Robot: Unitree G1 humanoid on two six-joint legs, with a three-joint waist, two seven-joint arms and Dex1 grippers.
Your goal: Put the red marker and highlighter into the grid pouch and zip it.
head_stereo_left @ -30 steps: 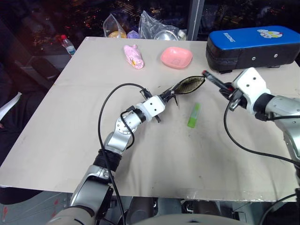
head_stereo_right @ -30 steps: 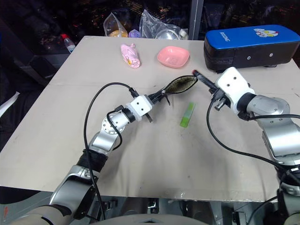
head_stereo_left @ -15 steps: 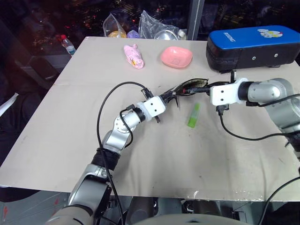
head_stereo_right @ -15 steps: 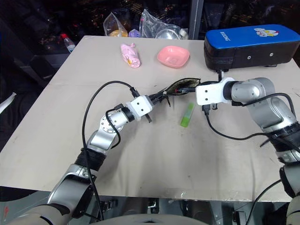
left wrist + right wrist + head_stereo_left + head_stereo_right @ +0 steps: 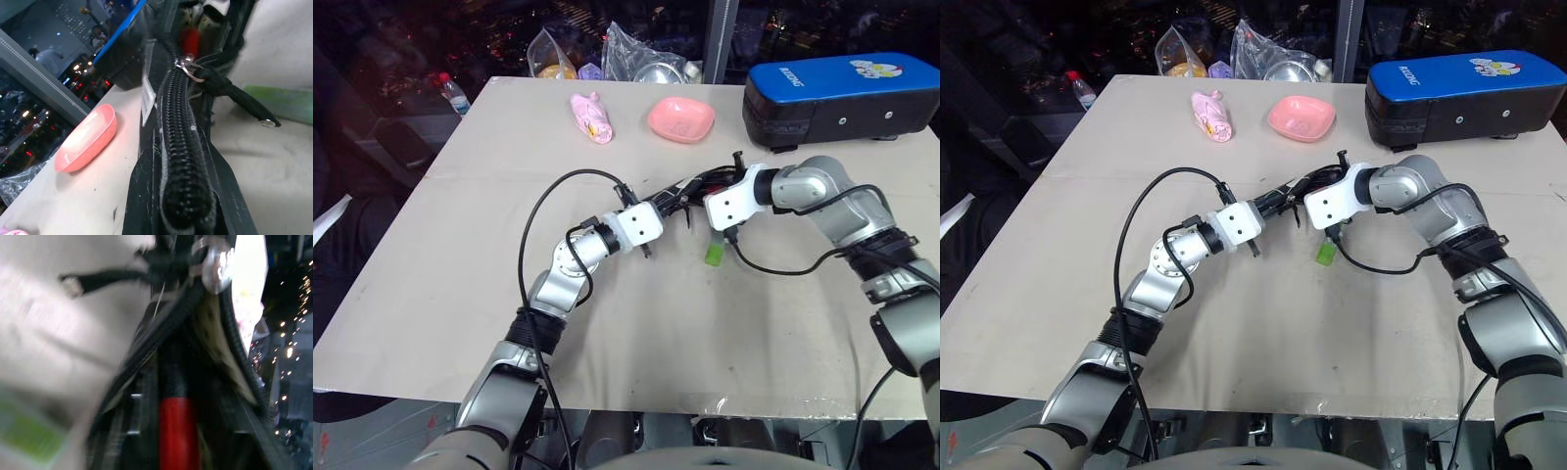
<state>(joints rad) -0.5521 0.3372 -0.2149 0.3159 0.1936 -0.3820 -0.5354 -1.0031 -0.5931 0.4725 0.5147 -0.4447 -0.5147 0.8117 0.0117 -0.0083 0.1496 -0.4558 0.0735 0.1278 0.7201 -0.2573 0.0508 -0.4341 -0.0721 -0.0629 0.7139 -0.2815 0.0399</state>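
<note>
Near the middle of the surface (image 5: 1058,294), the left gripper (image 5: 1285,199) is pinching the grid pouch (image 5: 1307,186). The right gripper (image 5: 1317,188) is meeting it from three o'clock. The highlighter (image 5: 1327,253) is lying at six o'clock of them.

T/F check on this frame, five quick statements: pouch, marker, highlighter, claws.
1. The left claw is shut on the grid pouch. True.
2. The red marker lies flat on the table beside the pink bowl. False: it is at the pouch's open mouth, its black tip pointing in, at the right claw.
3. The highlighter is on the table, outside the pouch. True.
4. The pouch is zipped closed. False: its mouth gapes open, with the zipper pull dangling.
5. The blue-topped case stands open. False: it is closed, at the table's far right.
</note>
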